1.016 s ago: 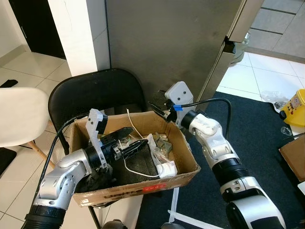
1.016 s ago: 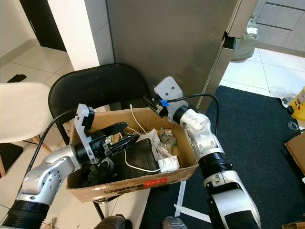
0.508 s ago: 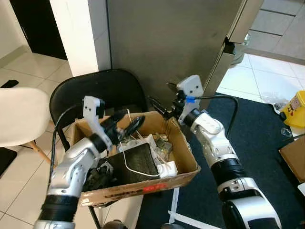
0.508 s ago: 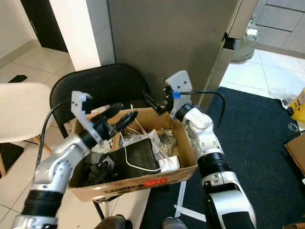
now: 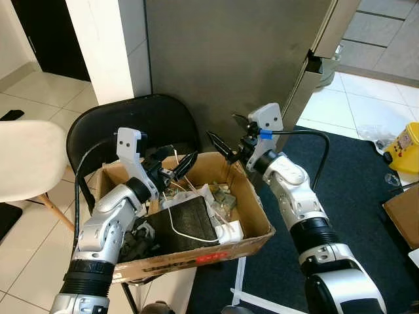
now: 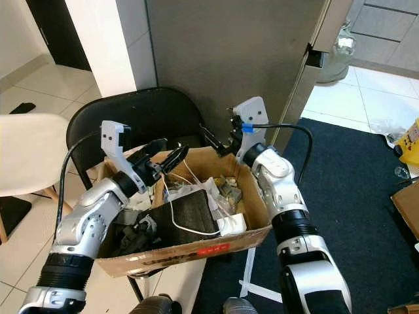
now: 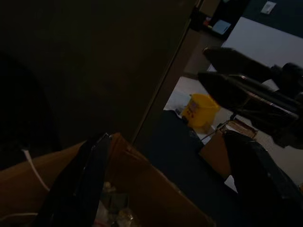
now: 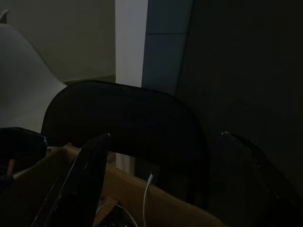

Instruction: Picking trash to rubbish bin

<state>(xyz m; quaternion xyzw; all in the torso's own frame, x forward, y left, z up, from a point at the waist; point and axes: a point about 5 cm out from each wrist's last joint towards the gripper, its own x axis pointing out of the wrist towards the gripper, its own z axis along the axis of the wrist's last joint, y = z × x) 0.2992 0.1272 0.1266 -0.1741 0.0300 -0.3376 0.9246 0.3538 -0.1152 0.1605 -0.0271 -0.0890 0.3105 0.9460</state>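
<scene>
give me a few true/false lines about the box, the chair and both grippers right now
1. The cardboard box sits on the black chair. True.
2. The left gripper is shut on a white cable. False: its fingers are open and hold nothing, above the box's rear left part.
3. The right gripper is open above the box's back edge. True.
4. The box is empty. False: it holds a dark flat item, a white cable and other scraps.
5. A white chair stands to the left of the black one. True.
6. The yellow container lies inside the box. False: it is on the floor far to the right.
</scene>
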